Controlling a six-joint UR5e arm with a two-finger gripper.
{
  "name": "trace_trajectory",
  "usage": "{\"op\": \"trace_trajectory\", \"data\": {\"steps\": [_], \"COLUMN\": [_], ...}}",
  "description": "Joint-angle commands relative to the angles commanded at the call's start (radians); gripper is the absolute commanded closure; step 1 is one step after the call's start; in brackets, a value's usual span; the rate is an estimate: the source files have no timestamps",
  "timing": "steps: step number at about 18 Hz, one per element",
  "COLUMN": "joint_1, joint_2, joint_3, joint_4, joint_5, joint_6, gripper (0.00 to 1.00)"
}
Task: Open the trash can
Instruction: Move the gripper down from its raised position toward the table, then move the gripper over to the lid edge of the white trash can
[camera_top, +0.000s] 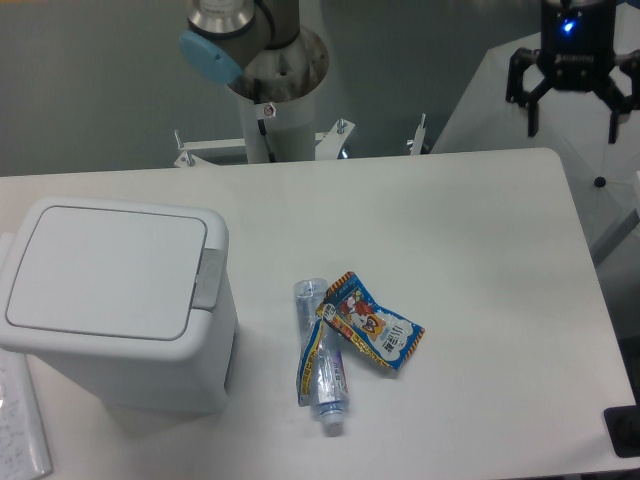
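The white trash can (115, 305) stands at the left of the table with its flat lid (105, 270) shut. A grey push-button strip (208, 279) runs along its right rim. My gripper (573, 128) hangs at the top right, above the table's far right corner, far from the can. Its black fingers are spread open and hold nothing.
A colourful snack wrapper (370, 322) and a crushed clear plastic bottle (320, 365) lie in the middle of the white table (450, 230). The robot's base column (270, 90) stands behind the far edge. A dark object (624, 430) sits at the bottom right corner.
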Motion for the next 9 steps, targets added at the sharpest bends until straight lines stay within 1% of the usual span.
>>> {"op": "trace_trajectory", "data": {"steps": [3,5,9], "joint_1": [-0.058,-0.101,-0.173], "joint_2": [-0.015,-0.031,-0.043], "joint_3": [0.017,0.041,0.045], "joint_4": [0.005,0.003,0.005], "joint_5": [0.000,0.000,-0.008], "joint_6": [-0.153,-0.268,-0.472], "gripper": [0.00,0.00,0.00]}}
